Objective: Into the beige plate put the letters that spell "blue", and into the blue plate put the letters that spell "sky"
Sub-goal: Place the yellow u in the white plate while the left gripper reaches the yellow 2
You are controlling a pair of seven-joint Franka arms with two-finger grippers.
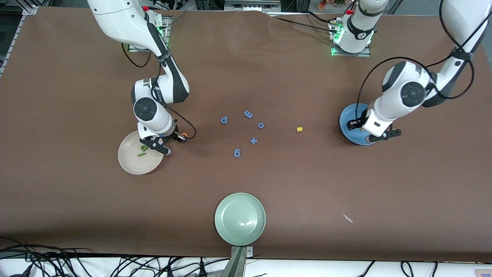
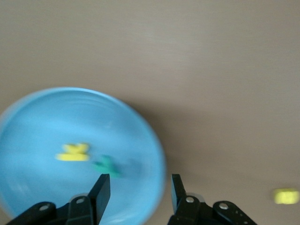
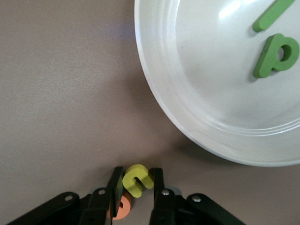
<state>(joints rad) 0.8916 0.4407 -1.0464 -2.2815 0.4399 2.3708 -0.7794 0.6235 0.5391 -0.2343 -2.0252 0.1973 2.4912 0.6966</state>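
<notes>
Brown tabletop: right gripper (image 3: 136,190) pinching yellow u (image 3: 137,179) beside beige plate (image 3: 187,117), apparently clear of orange e (image 3: 123,208) — lift straight; left gripper (image 2: 137,190) half-open, empty over blue plate (image 2: 42,122).

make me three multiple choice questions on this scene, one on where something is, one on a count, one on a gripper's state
1. Where does the yellow s lie?
A. in the blue plate
B. on the table between the blue letters and the blue plate
C. in the pale green plate

2. How many letters lie in the beige plate?
A. two
B. none
C. four

3. What is the right gripper doing?
A. hanging open over the pale green plate
B. holding the blue plus sign
C. closing on the yellow u beside the beige plate

Answers: 1 B, it sits on bare table short of the blue plate. 2 A, only the green b and l are inside. 3 C, the u sits between its fingers.
</notes>
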